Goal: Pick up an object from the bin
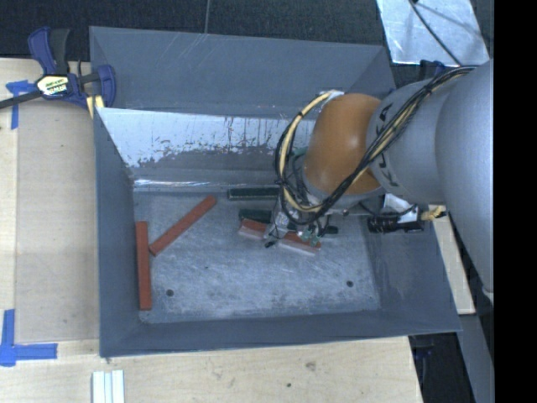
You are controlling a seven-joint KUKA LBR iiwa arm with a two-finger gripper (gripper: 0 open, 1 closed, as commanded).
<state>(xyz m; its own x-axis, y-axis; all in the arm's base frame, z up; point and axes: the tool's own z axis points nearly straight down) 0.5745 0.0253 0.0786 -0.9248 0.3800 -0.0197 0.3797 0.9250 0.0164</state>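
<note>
My gripper [289, 230] is low in the middle of the bin, under the orange cover, right above a flat red-brown piece [252, 227] that lies on the floor. That piece sticks out to the left of the gripper and shows again at its lower right. Whether it sits between the jaws is hidden. A thin dark stick [254, 193] lies just behind the gripper, along the back wall.
Two red-brown bars lie at the left: one [143, 264] runs along the left wall, the other [183, 225] lies diagonally with its lower end beside the first. The arm and its cables cover the bin's right side.
</note>
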